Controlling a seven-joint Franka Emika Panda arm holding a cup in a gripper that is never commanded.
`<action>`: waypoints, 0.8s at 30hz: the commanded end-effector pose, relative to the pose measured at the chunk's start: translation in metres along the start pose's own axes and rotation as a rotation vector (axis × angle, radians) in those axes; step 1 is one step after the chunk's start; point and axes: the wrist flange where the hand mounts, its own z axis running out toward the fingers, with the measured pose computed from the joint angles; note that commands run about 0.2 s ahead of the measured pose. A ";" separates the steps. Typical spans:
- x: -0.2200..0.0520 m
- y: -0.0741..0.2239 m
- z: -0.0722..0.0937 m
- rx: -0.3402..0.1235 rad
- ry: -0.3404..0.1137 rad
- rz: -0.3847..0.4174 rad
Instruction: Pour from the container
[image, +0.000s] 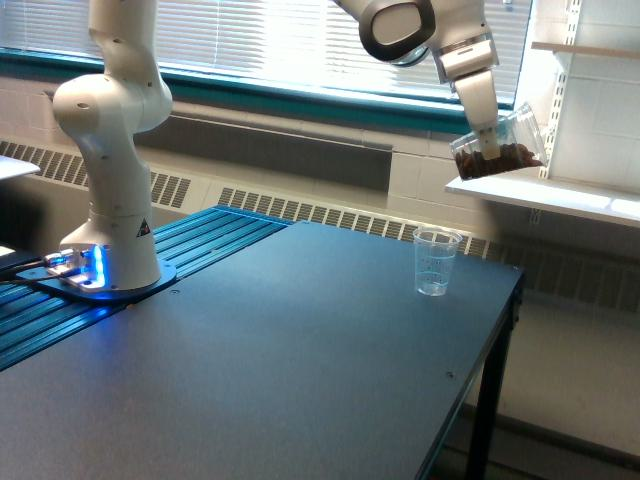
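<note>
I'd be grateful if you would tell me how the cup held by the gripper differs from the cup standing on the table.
The container is held up in the air and tilted on its side; the measuring cup stands upright on the table. The container holds dark brown material; the measuring cup looks empty. The container is wider and rounder; the measuring cup is narrower, tapered, with faint marks. Both are clear plastic.
</note>
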 end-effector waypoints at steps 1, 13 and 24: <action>-0.002 -0.008 -0.003 0.005 0.005 -0.013; -0.005 -0.016 -0.006 0.035 0.025 -0.024; -0.014 -0.023 -0.016 0.050 0.052 -0.082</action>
